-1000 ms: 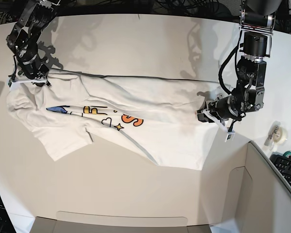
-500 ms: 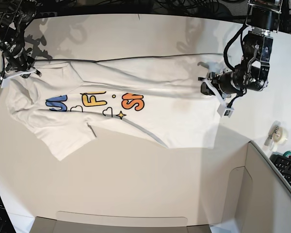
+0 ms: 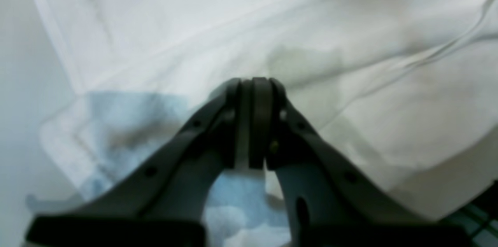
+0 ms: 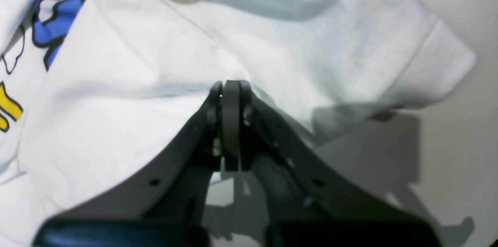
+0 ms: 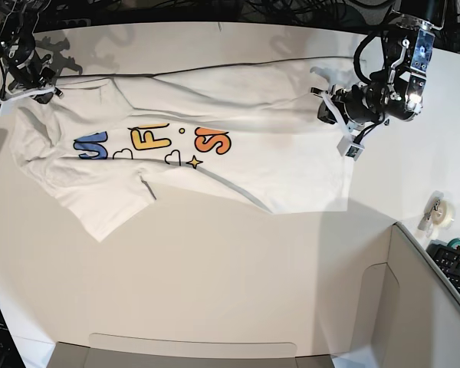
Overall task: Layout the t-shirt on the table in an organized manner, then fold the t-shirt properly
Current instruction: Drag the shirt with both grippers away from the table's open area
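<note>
My left hand (image 5: 331, 112) is clenched on the hem end of the t-shirt (image 5: 215, 165), and my right hand (image 5: 21, 90) is clenched on its shoulder end. The shirt is stretched wide between them across the far part of the table (image 5: 215, 291), print side up, its lower edge slanting and creased.

soft white cloth t-shirt (image 5: 215, 153), matt and lightly creased, its printed letters flat and bright, lies on a smooth, faintly glossy white surface (image 5: 215, 284). at each cloth edge, a pincer of dark matt plastic: left pincer (image 3: 251, 122), right pincer (image 4: 229, 122).
</note>
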Robot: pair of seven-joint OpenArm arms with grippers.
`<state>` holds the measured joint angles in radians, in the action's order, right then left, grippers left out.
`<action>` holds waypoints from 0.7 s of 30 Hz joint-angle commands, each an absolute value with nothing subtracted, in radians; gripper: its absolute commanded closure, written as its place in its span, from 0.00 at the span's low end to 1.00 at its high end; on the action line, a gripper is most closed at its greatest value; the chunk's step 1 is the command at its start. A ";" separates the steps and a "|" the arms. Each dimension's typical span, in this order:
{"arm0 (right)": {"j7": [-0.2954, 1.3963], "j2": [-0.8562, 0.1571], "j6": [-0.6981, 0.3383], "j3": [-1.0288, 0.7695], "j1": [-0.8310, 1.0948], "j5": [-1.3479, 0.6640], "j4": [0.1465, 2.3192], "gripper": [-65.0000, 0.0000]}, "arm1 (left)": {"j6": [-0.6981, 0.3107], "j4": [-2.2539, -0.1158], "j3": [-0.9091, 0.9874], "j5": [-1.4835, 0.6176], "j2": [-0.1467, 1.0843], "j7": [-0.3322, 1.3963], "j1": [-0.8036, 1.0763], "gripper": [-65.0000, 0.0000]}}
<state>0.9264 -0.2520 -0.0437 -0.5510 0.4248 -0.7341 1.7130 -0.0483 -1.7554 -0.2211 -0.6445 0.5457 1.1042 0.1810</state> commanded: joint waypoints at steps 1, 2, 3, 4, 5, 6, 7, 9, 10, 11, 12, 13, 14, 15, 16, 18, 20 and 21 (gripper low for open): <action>1.049 -0.248 -0.021 -0.545 0.473 -0.696 1.696 1.00 | -0.035 -1.770 -0.219 -0.578 0.562 1.141 0.214 0.94; 1.049 -0.248 -0.021 -0.545 0.489 -0.700 1.696 1.00 | -0.035 -1.781 -0.219 -0.553 0.562 1.141 0.229 0.94; 1.049 -0.248 -0.021 -0.545 0.501 -0.702 1.696 1.00 | -0.035 -1.787 -0.220 -0.532 0.562 1.141 0.242 0.94; 1.049 -0.246 -0.021 -0.545 0.518 -0.702 1.698 1.00 | -0.035 -1.790 -0.225 -0.507 0.562 1.139 0.254 0.94; 1.049 -0.243 -0.021 -0.545 0.532 -0.702 1.705 1.00 | -0.035 -1.793 -0.226 -0.486 0.561 1.138 0.262 0.94; 1.049 -0.240 -0.021 -0.545 0.550 -0.702 1.713 1.00 | -0.035 -1.793 -0.226 -0.467 0.559 1.127 0.271 0.94; 1.049 -0.239 -0.021 -0.545 0.567 -0.702 1.722 1.00 | -0.035 -1.794 -0.226 -0.455 0.559 1.109 0.285 0.94; 1.049 -0.232 -0.021 -0.545 0.602 -0.702 1.748 1.00 | -0.035 -1.794 -0.226 -0.430 0.559 1.081 0.305 0.93; 1.049 -0.219 -0.021 -0.545 0.619 -0.702 1.762 1.00 | -0.035 -1.794 -0.226 -0.420 0.559 1.075 0.308 0.93; 1.049 -0.213 -0.021 -0.545 0.634 -0.702 1.773 1.00 | -0.035 -1.794 -0.226 -0.414 0.559 1.075 0.306 0.93; 1.049 -0.209 -0.021 -0.545 0.648 -0.702 1.784 1.00 | -0.035 -1.794 -0.226 -0.412 0.559 1.075 0.306 0.93; 1.049 -0.206 -0.021 -0.545 0.665 -0.702 1.793 1.00 | -0.035 -1.794 -0.226 -0.412 0.559 1.075 0.306 0.93; 1.049 -0.205 -0.021 -0.545 0.679 -0.702 1.801 1.00 | -0.035 -1.794 -0.226 -0.412 0.559 1.075 0.306 0.93; 1.049 -0.205 -0.021 -0.545 0.693 -0.702 1.807 1.00 | -0.035 -1.794 -0.226 -0.412 0.559 1.075 0.306 0.93; 1.049 -0.205 -0.021 -0.545 0.705 -0.702 1.808 1.00 | -0.035 -1.794 -0.226 -0.412 0.559 1.075 0.306 0.93; 1.049 -0.205 -0.021 -0.545 0.717 -0.702 1.808 1.00 | -0.035 -1.794 -0.228 -0.412 0.559 1.075 0.308 0.93; 1.049 -0.205 -0.021 -0.545 0.727 -0.702 1.808 1.00 | -0.035 -1.794 -0.228 -0.412 0.559 1.073 0.309 0.94; 1.049 -0.206 -0.021 -0.545 0.730 -0.702 1.808 1.00 | -0.035 -1.794 -0.228 -0.412 0.559 1.072 0.317 0.94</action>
